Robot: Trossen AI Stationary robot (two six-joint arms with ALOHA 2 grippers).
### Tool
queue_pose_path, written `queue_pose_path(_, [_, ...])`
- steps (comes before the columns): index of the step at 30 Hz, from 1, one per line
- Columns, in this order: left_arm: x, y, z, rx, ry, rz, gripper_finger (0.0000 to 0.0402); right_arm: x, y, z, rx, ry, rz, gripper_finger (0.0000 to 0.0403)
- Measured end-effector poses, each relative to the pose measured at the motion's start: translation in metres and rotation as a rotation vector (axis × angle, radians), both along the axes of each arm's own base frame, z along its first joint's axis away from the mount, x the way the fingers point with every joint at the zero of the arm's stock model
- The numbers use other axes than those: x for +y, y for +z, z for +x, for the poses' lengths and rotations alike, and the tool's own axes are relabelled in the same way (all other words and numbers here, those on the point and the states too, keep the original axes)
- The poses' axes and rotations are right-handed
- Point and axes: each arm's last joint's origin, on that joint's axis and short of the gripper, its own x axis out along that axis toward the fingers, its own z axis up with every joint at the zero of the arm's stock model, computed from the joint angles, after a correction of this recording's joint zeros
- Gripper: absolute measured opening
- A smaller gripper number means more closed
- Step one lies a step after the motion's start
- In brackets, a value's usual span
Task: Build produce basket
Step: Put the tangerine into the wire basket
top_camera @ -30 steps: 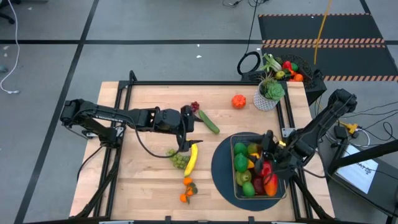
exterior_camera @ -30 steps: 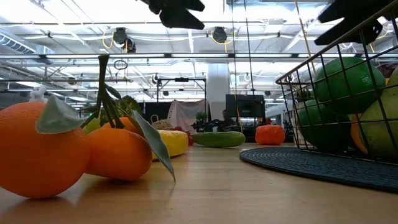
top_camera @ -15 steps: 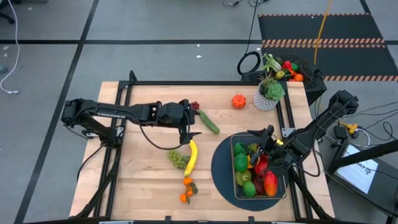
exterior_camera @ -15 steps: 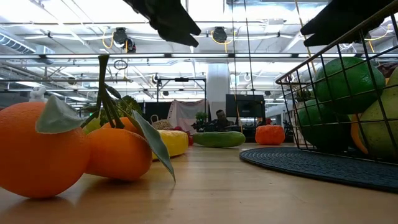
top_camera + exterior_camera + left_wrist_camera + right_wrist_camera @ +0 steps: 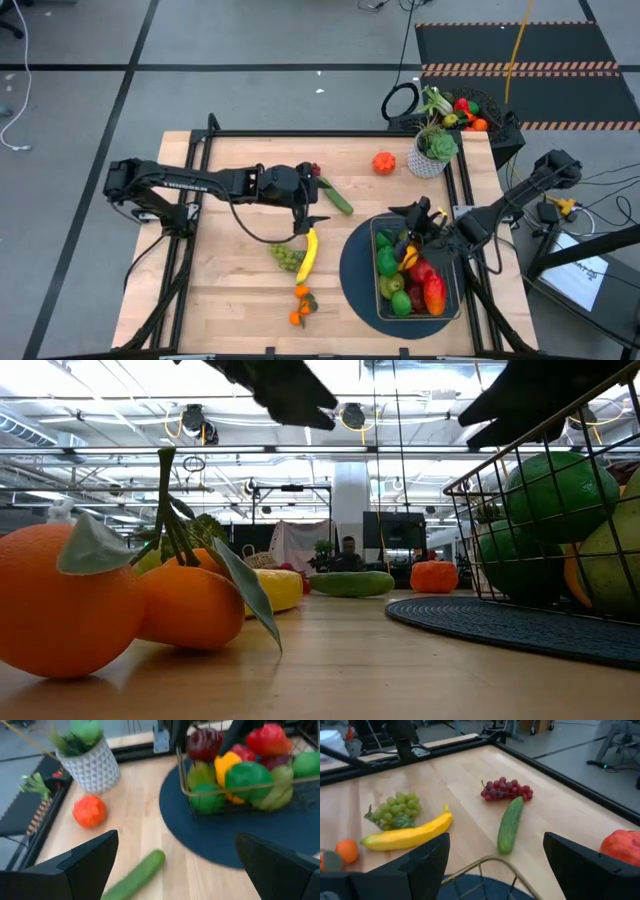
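The wire basket [image 5: 447,300] stands on a dark round mat [image 5: 356,272] at the near right and holds several fruits. On the bare wood lie a cucumber [image 5: 336,196], purple grapes [image 5: 314,170], a banana [image 5: 307,254], green grapes [image 5: 287,257], two oranges [image 5: 300,305] and a red-orange fruit [image 5: 384,162]. My left gripper [image 5: 311,200] hangs open in the air between the cucumber and the banana, with nothing between its fingers [image 5: 175,842]. My right gripper [image 5: 413,214] hovers open over the basket's far left corner, also holding nothing [image 5: 496,840].
A potted green plant in a white pot [image 5: 430,152] stands at the far right corner. A black bin [image 5: 455,108] with more produce sits beyond the table edge. Dark rails [image 5: 330,134] frame the table. Bare wood lies open at the near left.
My left gripper has drifted a little toward the far edge and the cucumber, still open. My right gripper has swung over the basket toward the table's left and far side, turning as it went. No fruit has moved.
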Motion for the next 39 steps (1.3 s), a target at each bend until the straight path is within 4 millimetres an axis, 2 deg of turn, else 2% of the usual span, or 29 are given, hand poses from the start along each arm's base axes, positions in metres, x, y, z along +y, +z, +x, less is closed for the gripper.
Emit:
queue_pose_path(6, [0.0,-0.008,0.004,0.023,0.006,-0.009,0.0399,-0.005,0.001,0.003,-0.001,-0.016,-0.01,0.0313])
queue_pose_path(12, [0.005,-0.022,0.015,0.041,0.002,0.021,0.0399,-0.014,0.006,0.014,-0.09,-0.055,-0.018,0.0313])
queue_pose_path(17, [0.022,-0.028,0.024,0.001,0.048,0.026,0.0399,-0.031,0.007,0.024,-0.039,-0.097,-0.13,0.0313])
queue_pose_path(22, [0.042,-0.027,0.022,-0.012,0.11,0.018,0.0399,-0.051,0.0,0.033,0.062,-0.107,-0.18,0.0313])
queue_pose_path(30, [0.056,-0.022,0.02,-0.043,0.139,0.042,0.0399,-0.1,0.0,0.04,0.165,-0.092,-0.191,0.0313])
queue_pose_path(35, [0.056,-0.024,0.019,-0.027,0.154,0.015,0.0399,-0.14,0.013,0.041,0.245,-0.045,-0.26,0.0313])
queue_pose_path(39, [0.054,-0.026,0.018,-0.004,0.149,0.011,0.0399,-0.175,0.026,0.041,0.295,-0.076,-0.276,0.0313])
